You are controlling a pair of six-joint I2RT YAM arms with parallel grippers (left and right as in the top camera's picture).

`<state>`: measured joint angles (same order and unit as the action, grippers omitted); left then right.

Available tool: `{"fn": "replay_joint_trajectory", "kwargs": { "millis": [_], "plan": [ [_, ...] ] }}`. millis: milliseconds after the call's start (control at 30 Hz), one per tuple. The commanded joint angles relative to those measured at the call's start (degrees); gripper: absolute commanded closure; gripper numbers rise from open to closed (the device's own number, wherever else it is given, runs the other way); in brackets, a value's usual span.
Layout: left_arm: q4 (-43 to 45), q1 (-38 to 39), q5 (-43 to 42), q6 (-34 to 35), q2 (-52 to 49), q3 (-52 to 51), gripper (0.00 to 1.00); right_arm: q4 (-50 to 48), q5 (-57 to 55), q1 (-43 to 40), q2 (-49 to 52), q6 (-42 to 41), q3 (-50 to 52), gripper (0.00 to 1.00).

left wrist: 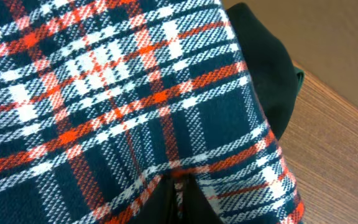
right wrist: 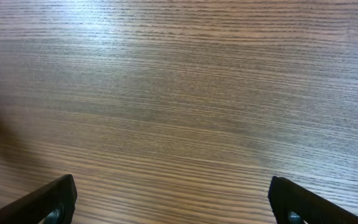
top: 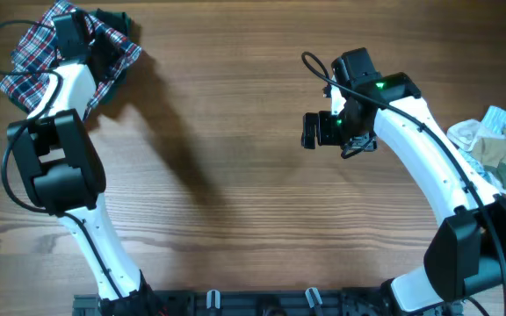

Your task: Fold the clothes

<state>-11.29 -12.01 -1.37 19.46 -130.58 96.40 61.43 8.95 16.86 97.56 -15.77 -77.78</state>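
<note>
Wood-grain table (top: 235, 202) (plaid garment (left wrist: 104, 93), perhaps bunched)

Bright even light; soft shadows on table (top: 253, 219); pale sheen, right wrist view; sharp focus

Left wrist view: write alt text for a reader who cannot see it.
A red, white and navy plaid fabric garment fills most of the frame, pinched at the bottom edge by the left gripper, jaws closed. Dark cloth and brown wooden table show at right.
</note>
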Motion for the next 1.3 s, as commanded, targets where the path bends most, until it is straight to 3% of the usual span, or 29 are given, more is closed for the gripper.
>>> {"fn": "replay_joint_trajectory", "kwargs": {
  "millis": [0, 233, 533, 833, 1100, 1133, 1267],
  "plan": [
    [1.4, -0.5, 1.0, 0.2, -1.4, -1.8, 0.9, 0.3, 0.0, -0.1, 0.9, -0.7, -0.5, 0.0],
    [13.7, -2.5, 6.2, -1.0, 7.1, -1.8, 0.9, 0.7, 0.0, -0.1, 0.9, -0.7, -0.5, 0.0],
    [22.7, -4.1, 6.6, -1.0, -2.4, -1.8, 0.85, 1.6, 0.1, 0.0, 0.9, -0.7, -0.5, 0.0],
    [18.3, -4.3, 6.4, -1.2, -9.1, -1.8, 0.82, 3.7, 0.1, 0.0, 0.9, -0.8, -0.5, 0.0],
    [17.8, -4.2, 6.4, -4.2, 7.2, -1.8, 0.43, 1.5, -4.0, -0.1, -0.4, -7.0, -0.6, 0.0],
    [16.6, -4.2, 6.4, -4.2, 10.2, -1.8, 0.29, 1.0, -6.1, -0.1, -1.4, -8.5, -0.6, 0.0],
    [7.1, -4.2, 2.9, -4.0, 20.9, -1.8, 0.16, -0.4, -13.4, -0.5, -7.0, -10.3, -0.8, 0.0]
  ]
}}
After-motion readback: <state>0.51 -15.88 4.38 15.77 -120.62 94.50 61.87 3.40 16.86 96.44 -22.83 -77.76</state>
